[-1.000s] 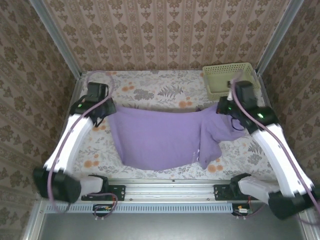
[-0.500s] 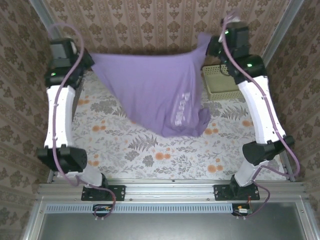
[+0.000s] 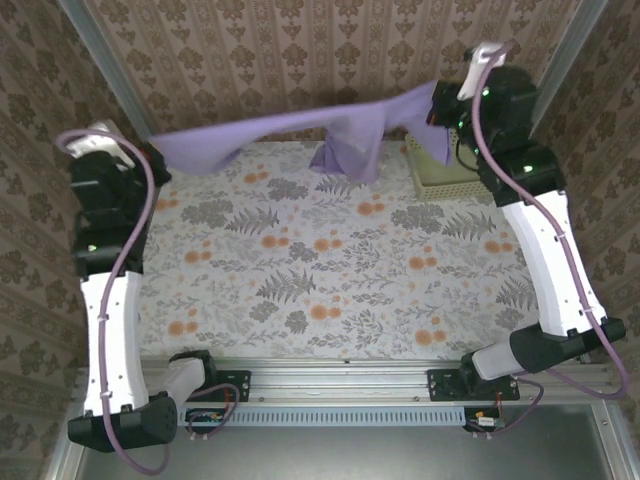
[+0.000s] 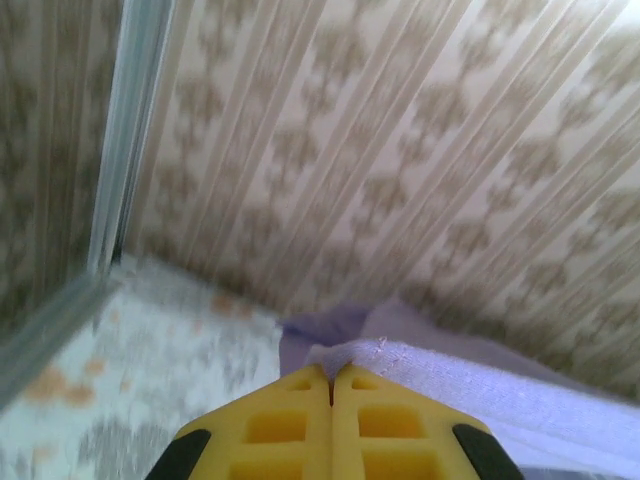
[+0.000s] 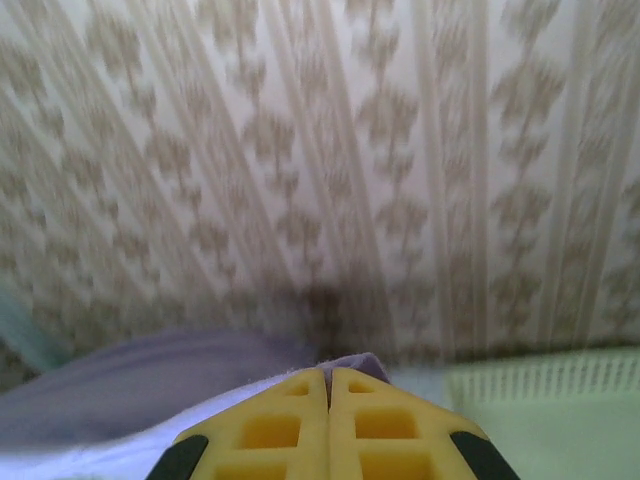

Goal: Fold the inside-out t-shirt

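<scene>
The inside-out t-shirt [image 3: 345,140] hangs in the air over the far edge of the table [image 3: 320,290], stretched between both arms as a thin band, with a loose bunch sagging right of the middle. The left gripper [image 4: 332,372] is clenched on one corner, purple hem pinched at its yellow fingertips. The right gripper [image 5: 328,375] is clamped on the opposite corner, above the pale green basket [image 3: 432,170]. This looks like the spreading step (a toss to flatten the garment), not folding proper. Next, I judge, both arms should lower together and lay the shirt flat, with enough tension to smooth that bunch
</scene>
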Controlling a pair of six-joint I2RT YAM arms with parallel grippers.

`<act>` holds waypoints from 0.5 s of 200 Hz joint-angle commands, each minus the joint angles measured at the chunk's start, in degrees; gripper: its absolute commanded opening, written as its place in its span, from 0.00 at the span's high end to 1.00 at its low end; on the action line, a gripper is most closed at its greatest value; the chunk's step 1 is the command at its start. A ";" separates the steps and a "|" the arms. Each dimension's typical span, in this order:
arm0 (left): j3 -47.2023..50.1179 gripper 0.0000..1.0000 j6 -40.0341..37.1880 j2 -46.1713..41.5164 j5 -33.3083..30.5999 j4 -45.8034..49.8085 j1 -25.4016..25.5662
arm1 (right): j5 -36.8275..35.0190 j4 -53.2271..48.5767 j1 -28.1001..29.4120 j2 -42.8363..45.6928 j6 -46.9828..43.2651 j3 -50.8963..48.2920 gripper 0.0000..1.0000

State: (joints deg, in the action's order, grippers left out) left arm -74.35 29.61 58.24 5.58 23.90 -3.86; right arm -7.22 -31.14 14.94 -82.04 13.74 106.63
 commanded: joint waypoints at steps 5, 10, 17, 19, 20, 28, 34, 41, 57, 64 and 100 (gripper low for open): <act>14.23 1.00 3.57 -1.01 4.83 1.81 0.27 | 7.41 0.17 0.21 6.03 5.23 -18.69 1.00; 17.22 1.00 3.70 -1.10 5.66 2.23 0.54 | 8.08 1.59 0.29 7.31 6.31 -23.37 1.00; 21.34 1.00 4.08 -1.26 6.99 2.31 0.89 | 8.75 2.55 0.26 9.35 7.66 -29.11 1.00; 22.75 1.00 4.22 -1.32 7.38 2.19 1.05 | 8.86 2.67 0.27 9.75 8.07 -30.93 1.00; 23.28 1.00 4.27 -1.35 7.58 2.19 1.14 | 8.92 2.75 0.31 9.75 8.24 -31.69 1.00; 28.18 1.00 4.86 -1.79 9.05 1.74 1.67 | 9.61 3.30 0.22 12.32 9.82 -37.99 1.00; 31.67 1.00 5.51 -2.10 9.97 1.55 2.05 | 9.93 3.50 0.23 14.00 10.97 -42.38 1.00; 35.31 1.00 6.33 -2.52 10.93 1.21 2.44 | 10.12 3.62 0.19 16.11 12.24 -46.37 1.00; 42.24 1.00 8.14 -3.69 12.41 0.88 3.10 | 10.59 3.91 0.18 20.55 15.29 -56.19 1.00; 44.51 1.00 8.88 -4.49 12.87 0.77 3.10 | 10.67 3.51 0.19 21.96 16.38 -59.51 1.00; 49.06 1.00 10.21 -9.53 10.85 2.81 3.07 | 12.96 4.26 0.09 25.25 21.74 -70.22 1.00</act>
State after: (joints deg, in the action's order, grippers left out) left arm -25.61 37.21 52.62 16.34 26.57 -0.82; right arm 3.14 -29.61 15.16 -58.59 29.63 40.56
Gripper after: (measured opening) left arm 0.042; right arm 0.065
